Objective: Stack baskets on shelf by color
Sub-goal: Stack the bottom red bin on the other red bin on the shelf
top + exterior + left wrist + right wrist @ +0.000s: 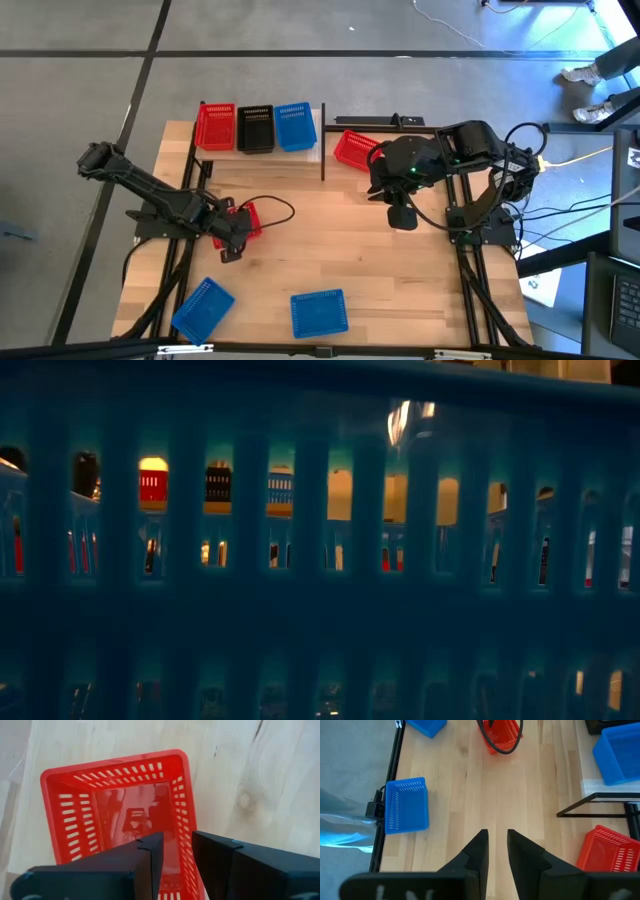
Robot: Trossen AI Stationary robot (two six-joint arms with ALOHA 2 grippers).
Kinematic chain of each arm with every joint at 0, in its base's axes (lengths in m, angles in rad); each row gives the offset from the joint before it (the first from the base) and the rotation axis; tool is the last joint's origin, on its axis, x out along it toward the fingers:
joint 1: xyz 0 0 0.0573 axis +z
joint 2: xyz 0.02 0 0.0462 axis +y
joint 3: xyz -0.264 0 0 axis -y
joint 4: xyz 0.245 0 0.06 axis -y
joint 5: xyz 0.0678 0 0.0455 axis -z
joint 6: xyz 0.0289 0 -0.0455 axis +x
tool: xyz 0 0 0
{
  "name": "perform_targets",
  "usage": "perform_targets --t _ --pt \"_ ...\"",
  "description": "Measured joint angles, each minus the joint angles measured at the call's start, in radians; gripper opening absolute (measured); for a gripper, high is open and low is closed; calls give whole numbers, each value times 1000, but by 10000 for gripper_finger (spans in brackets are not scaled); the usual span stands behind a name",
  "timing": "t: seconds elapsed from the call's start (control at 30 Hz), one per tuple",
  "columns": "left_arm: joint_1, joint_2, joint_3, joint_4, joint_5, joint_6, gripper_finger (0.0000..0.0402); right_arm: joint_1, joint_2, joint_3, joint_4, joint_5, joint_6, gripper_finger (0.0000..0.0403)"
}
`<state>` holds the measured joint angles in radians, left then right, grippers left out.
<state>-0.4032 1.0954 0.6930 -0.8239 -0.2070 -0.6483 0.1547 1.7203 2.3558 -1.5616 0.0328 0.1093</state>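
Note:
On the pale shelf at the far side stand a red, a black and a blue basket side by side. Another red basket lies on the table right of the shelf. My left gripper is at the table's left, part open above a third red basket, also in the left wrist view. Two blue baskets lie near the front edge. My right gripper hangs over the table's right half, shut but for a narrow gap and empty. My left gripper does not hold the red basket yet; its open fingers are above one long side wall. The fingers come from above, slanting down. The basket is open side up; whether it is clear of the table, I cannot tell.
A black cable loop lies beside the red basket under my left gripper. One blue basket's wall fills the low view; the shelf's baskets show through its slots. Bare wood lies in the middle of the table. Black frame bars run along the table's sides.

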Motion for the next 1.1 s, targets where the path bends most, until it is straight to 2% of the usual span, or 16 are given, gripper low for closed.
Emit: perform_targets --t 0.4,0.57,1.1 --pt "-2 0 -12 50 37 -31 93 0 0 0 1 1 12 69" --pt "-12 0 -40 88 -18 -32 93 0 0 0 1 1 13 69" --pt "-12 0 -116 171 -12 -78 93 0 0 0 1 1 17 69"
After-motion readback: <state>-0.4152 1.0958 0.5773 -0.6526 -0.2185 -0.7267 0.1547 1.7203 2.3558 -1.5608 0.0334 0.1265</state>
